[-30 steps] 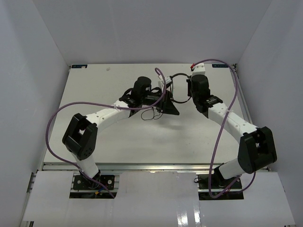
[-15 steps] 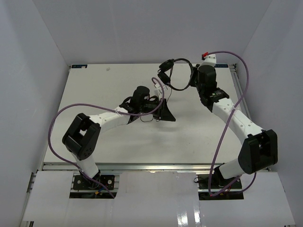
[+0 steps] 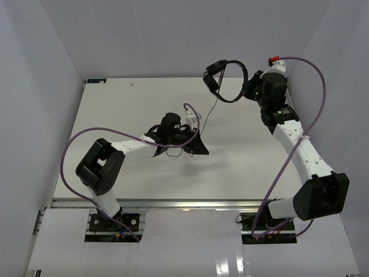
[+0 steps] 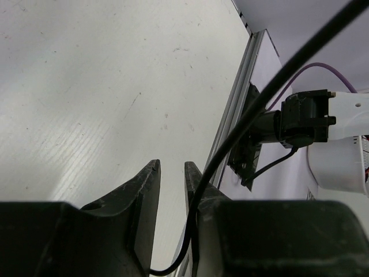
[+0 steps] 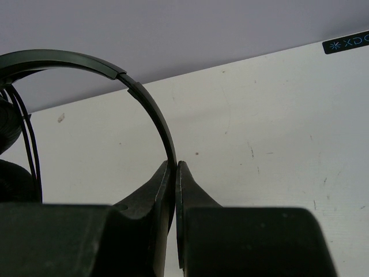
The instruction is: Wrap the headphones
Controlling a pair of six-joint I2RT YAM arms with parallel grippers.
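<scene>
Clamped tight, the right pincer [image 5: 174,168] grips the thin headband of the small black over-ear headphones [image 3: 214,78] and holds them up in the air, clear of the table. From its tips the band arcs up and away to two round padded earcups, which hang close together at the far end of the curve. A long thin black cord [image 4: 311,52] drops from the earcups down to the left pincer [image 4: 172,173], whose jaws stand slightly apart, unclenched. The cord slides along the inside of one finger into the gap. Beneath both pincers lies a flat white tabletop [image 3: 127,109], faintly scuffed and speckled. Plain pale grey wall panels [image 3: 46,57] close it in.
</scene>
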